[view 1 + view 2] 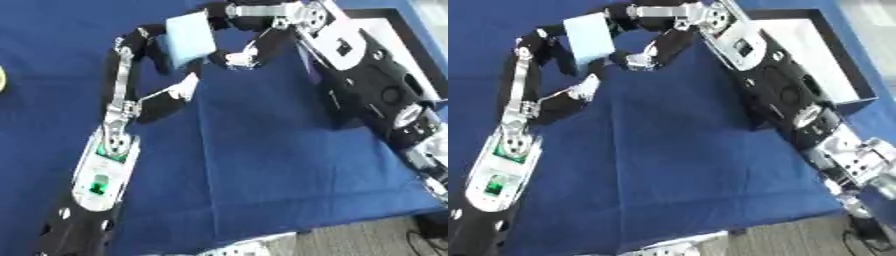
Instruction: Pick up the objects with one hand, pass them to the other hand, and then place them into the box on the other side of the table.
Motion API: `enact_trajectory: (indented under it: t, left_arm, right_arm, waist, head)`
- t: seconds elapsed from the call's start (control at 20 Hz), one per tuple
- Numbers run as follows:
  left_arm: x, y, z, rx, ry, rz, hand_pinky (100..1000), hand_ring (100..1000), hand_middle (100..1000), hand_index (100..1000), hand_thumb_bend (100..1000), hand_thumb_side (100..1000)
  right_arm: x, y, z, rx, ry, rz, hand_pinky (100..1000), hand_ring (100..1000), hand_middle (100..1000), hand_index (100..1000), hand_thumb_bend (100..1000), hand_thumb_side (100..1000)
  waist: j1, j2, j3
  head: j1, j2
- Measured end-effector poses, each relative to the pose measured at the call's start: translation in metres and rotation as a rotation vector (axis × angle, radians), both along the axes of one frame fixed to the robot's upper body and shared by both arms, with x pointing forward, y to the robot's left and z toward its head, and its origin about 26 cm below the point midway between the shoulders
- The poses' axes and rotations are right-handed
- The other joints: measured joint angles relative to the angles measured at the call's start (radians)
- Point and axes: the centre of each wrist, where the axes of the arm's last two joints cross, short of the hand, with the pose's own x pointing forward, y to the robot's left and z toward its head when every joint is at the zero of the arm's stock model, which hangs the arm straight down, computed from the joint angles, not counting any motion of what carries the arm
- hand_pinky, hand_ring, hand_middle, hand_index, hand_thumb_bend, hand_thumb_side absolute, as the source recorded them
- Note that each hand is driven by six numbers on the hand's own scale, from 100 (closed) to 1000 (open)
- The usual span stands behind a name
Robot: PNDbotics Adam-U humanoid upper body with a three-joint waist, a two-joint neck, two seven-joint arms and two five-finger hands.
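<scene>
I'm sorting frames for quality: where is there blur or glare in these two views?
Left eye view: soft all over, the light blue object between the left robot hand and right robot hand has fuzzy edges. Right eye view: equally soft; the box has a washed-out white interior; the blue cloth shows no glare.

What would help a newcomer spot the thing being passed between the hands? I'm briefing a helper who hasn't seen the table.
Start at the blue cloth covering the table and follow both black arms to where they meet near its far edge. Between the left hand and the right hand is a pale blue block, flat-faced and rectangular, the only pale blue thing among the dark fingers.
</scene>
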Motion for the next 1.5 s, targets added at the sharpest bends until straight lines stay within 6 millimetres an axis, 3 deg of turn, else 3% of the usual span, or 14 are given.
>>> enact_trajectory:
  t: [0.25,0.65,0.9,1.5]
  left_arm:
    - [-0.0009,-0.0002,0.0016,0.000,0.002,-0.016,605,329,222,511,165,145]
    - [-0.0004,0.0016,0.0014,0.011,0.026,-0.034,604,327,215,528,148,161]
    - [-0.0006,0.0018,0.0020,0.013,0.047,-0.029,602,324,212,537,136,182]
    - [-0.0006,0.0017,0.0021,0.012,0.090,-0.016,608,323,211,548,116,204]
  right_arm:
    - [0.0008,-0.0003,0.0003,0.001,-0.007,-0.003,874,1000,970,1000,100,465]
    - [0.0008,0.0015,0.0017,0.005,-0.015,0.005,875,1000,982,1000,100,333]
    - [0.0004,0.0032,0.0014,0.006,-0.017,0.012,874,1000,982,1000,100,515]
    - [0.0007,0.0062,-0.0002,0.016,-0.032,0.021,874,1000,983,1000,100,540]
  waist:
    - [0.000,0.000,0.000]
    - [0.000,0.002,-0.001]
    - [0.000,0.002,-0.003]
    - [0.000,0.006,-0.007]
  head:
    - [-0.001,0.000]
    - [-0.002,0.000]
    - [-0.001,0.000]
    - [-0.001,0.000]
